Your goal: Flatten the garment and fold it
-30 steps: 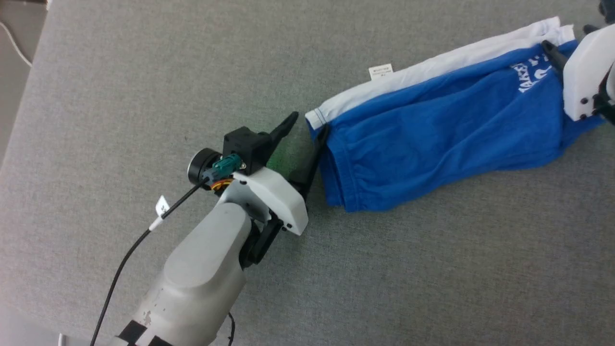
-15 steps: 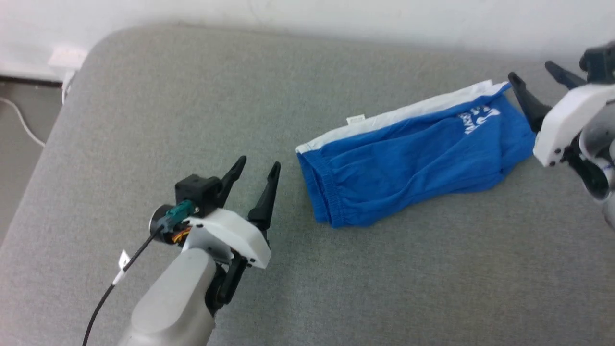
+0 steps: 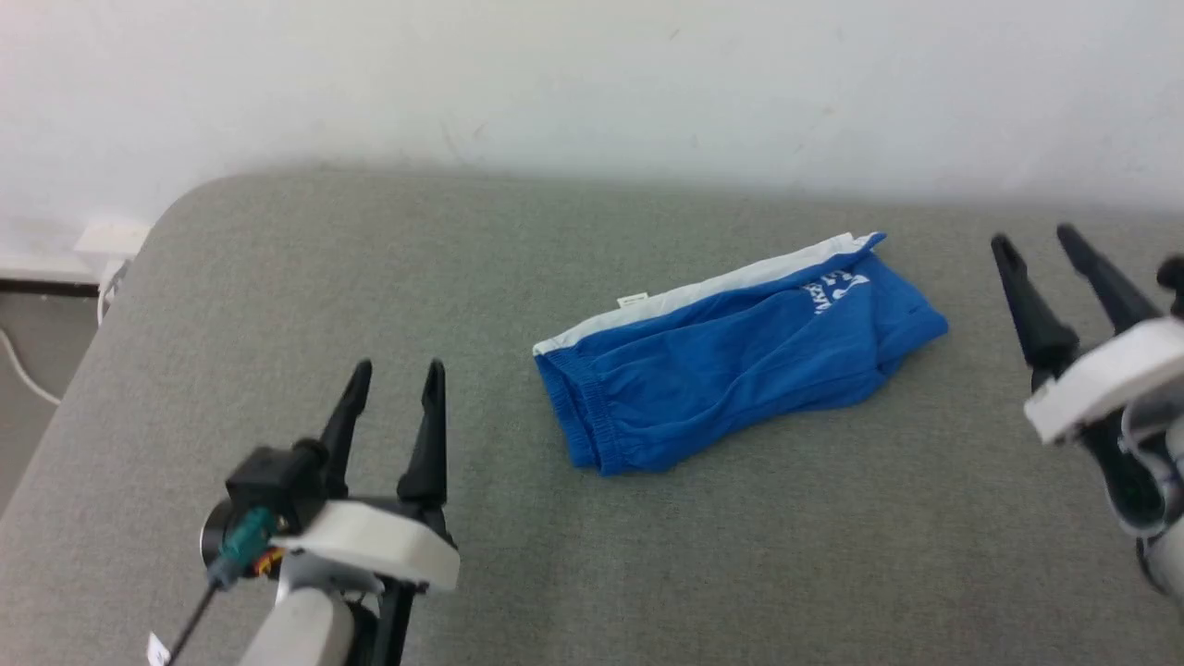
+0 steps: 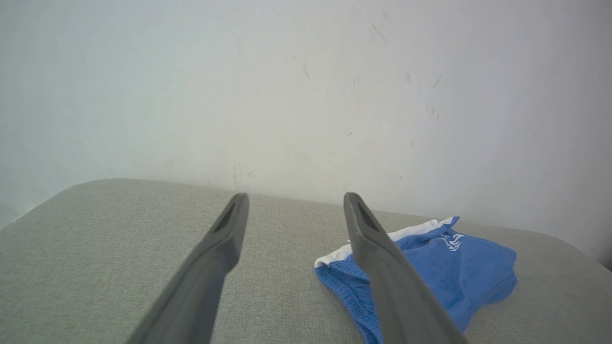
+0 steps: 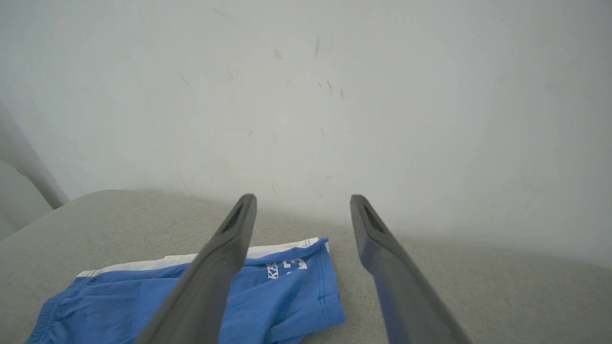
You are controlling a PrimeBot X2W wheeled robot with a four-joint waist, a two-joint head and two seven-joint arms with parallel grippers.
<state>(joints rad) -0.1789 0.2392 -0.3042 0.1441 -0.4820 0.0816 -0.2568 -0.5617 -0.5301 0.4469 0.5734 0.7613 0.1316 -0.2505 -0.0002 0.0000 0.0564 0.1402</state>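
Note:
The garment (image 3: 731,356), bright blue shorts with a white stripe along the far edge and white print near its right end, lies folded in a long bundle on the grey padded table (image 3: 277,277). A small white label sticks out of the stripe. My left gripper (image 3: 396,370) hovers open at the lower left, well clear of the waistband end. At the right edge my right gripper (image 3: 1034,242) stands open, apart from the printed end. The left wrist view has the garment (image 4: 449,263) behind the right finger; in the right wrist view the garment (image 5: 267,296) lies lower left.
A white wall (image 3: 592,83) rises right behind the table's far edge. The table's rounded left corner (image 3: 176,208) drops off to a floor with a white socket box (image 3: 111,239) and a cable. Bare grey surface surrounds the garment.
Both grippers let go of the garment's ends and drew back from it, the left opening fully. The head camera tilted up, so the wall has come into view.

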